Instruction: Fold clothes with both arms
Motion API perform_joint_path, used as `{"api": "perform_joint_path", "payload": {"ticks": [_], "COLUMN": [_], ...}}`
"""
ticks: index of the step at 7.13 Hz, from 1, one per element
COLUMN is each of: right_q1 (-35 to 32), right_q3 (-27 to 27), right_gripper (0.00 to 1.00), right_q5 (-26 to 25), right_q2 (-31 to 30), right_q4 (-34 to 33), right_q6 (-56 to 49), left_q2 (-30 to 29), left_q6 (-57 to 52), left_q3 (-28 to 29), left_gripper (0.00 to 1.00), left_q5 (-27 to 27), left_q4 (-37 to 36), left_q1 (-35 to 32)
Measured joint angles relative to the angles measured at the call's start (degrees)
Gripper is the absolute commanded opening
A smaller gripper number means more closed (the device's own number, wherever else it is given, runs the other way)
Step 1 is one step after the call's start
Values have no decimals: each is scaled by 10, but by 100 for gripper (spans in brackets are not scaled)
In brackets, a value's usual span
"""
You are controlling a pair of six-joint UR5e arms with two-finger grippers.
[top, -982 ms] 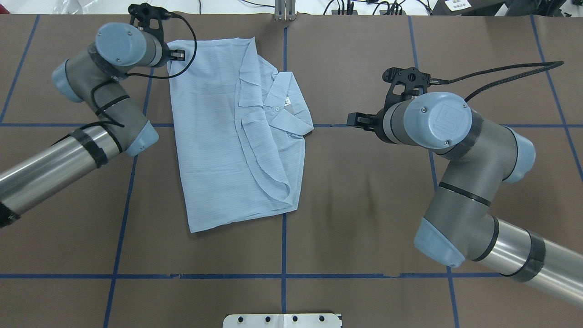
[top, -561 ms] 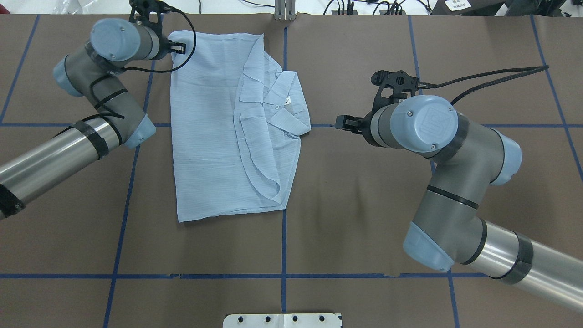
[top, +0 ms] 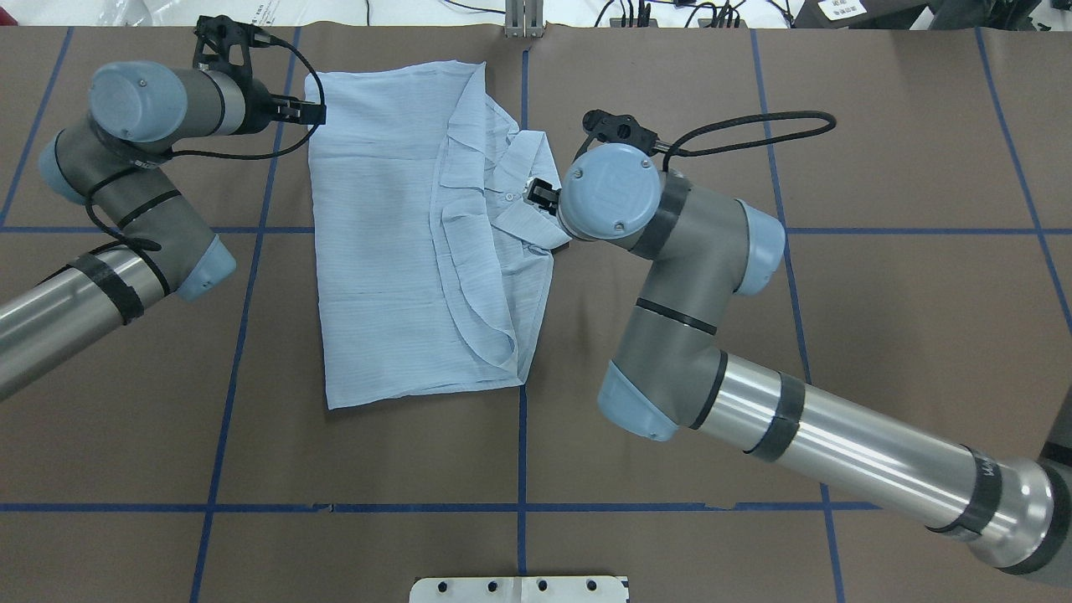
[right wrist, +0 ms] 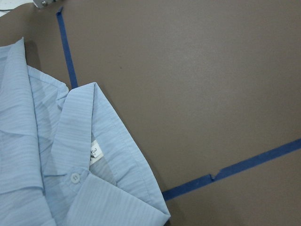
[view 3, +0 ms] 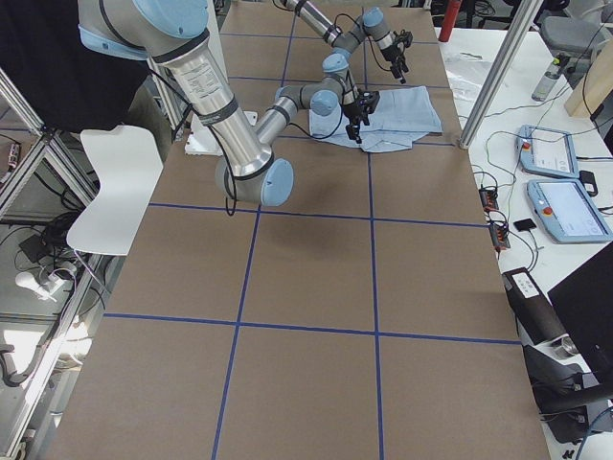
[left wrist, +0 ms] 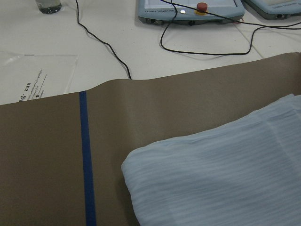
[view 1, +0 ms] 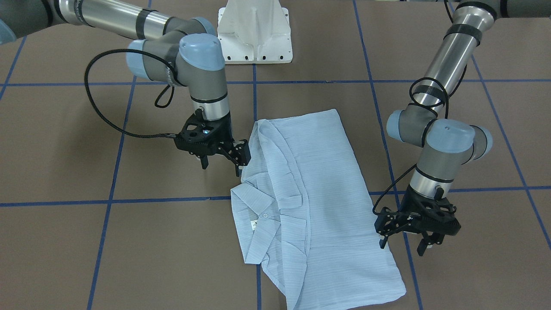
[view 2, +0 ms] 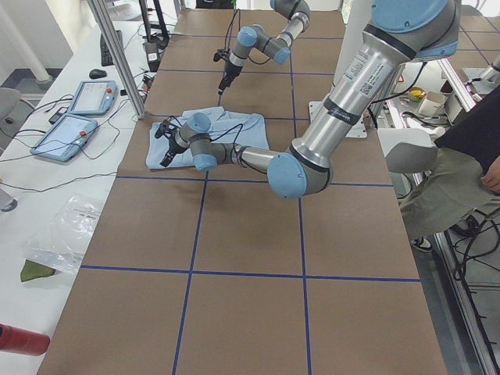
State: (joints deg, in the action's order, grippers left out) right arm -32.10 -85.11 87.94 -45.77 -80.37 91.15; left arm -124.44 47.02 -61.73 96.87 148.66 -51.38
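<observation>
- Overhead exterior view: one shirt (top: 385, 251), folded into a rough rectangle, lies flat on the table (top: 754, 402) at about 10 o'clock from the centre.
- Its collar (right wrist: 113, 141) sits on the shirt's 3 o'clock side in that view. One white button (right wrist: 73, 177) and one label (right wrist: 95, 153) show there.
- Two arms: the left arm (top: 126, 268) enters from 9 o'clock, the right arm (top: 670, 335) from 4 o'clock.
- Two grippers. The left gripper (view 1: 402, 245) is just beside the shirt's 11 o'clock corner in the overhead view, fingers spread and empty.
- The right gripper (view 1: 221, 167) is at the collar edge, fingers also spread with nothing between them.
- The table is covered in brown sheet, marked into squares by blue tape lines (top: 521, 452).
- One white base (view 1: 254, 34) stands at 12 o'clock in the front-facing view.
- Along the far side is a white bench with cables and two pendants (view 3: 551, 153), (view 3: 575, 211).
- One white chair (view 3: 115, 192) and one seated person (view 2: 461, 172) are beside the robot.
</observation>
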Motion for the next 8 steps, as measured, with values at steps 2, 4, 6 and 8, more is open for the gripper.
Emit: {"api": "perform_joint_path", "payload": {"ticks": [2,4,6,8], "right_q1": [14,25,31,38], "right_q3": [53,93,108,120], "right_gripper": [66,58,57,57], "right_q5": [-41,-64,-76,-88], "right_q2": [27,34,35,36], "right_q4": [16,54,63,64], "right_q6": [45,70,91,102], "left_q2": [14,17,17,17], "left_q6": [5,6,6,6], "left_q3": [-21,-26,-26,-27], "left_gripper": [100,100,100,100], "left_q5": [1,1,1,1], "left_q4": [3,3,3,3], "left_q1": [2,3,4,5]}}
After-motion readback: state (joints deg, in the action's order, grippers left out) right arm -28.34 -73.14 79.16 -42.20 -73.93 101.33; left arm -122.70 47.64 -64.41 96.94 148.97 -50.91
